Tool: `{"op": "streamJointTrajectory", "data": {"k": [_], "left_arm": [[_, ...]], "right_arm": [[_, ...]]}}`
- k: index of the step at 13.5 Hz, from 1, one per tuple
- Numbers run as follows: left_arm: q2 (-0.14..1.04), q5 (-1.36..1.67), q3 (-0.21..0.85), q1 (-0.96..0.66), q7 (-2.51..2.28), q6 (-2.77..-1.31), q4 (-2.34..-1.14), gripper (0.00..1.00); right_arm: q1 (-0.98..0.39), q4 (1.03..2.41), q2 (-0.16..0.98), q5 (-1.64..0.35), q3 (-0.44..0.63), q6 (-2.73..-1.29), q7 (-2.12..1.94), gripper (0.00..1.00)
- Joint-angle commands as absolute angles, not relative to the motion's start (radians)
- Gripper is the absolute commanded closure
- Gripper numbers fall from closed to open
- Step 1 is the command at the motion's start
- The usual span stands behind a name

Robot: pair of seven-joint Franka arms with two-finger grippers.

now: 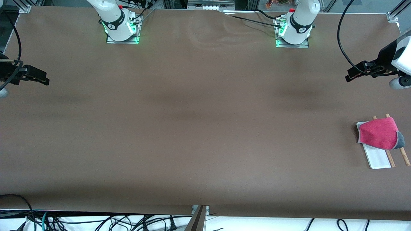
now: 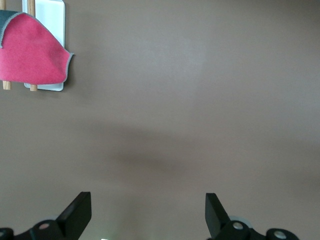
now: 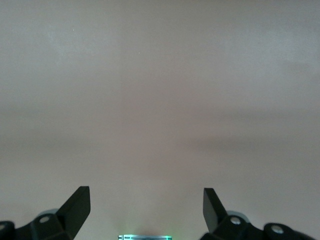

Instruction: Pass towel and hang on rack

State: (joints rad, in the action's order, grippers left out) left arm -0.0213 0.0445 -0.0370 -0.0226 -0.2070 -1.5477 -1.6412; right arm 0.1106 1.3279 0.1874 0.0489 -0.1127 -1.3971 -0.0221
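The pink-red towel [image 1: 379, 133] hangs draped over the rack [image 1: 377, 158] near the left arm's end of the table, with a dark grey corner showing. It covers the crossbar; the white base and two wooden rods [image 1: 404, 157] stick out from under it. In the left wrist view the towel [image 2: 30, 50] and the rack base [image 2: 50, 15] show off to one side. My left gripper [image 1: 349, 77] is open and empty in the air over bare table beside the rack, and it shows in its wrist view [image 2: 148, 212]. My right gripper [image 1: 45, 80] is open and empty over the right arm's end of the table, and its wrist view [image 3: 146, 210] shows only bare table.
The brown table cover [image 1: 199, 128] is wrinkled near the arm bases [image 1: 122, 29]. Cables [image 1: 96, 221] hang below the table's front edge. A black cable [image 1: 343, 38] loops to the left arm.
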Motion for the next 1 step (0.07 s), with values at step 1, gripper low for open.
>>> {"op": "streamJointTrajectory", "data": {"k": [1], "left_arm": [[-0.018, 0.058, -0.041, -0.025, -0.206, -1.555, -1.623, 0.00]], "right_arm": [[0.110, 1.316, 0.189, 0.058, -0.115, -1.396, -0.041, 0.00]]}}
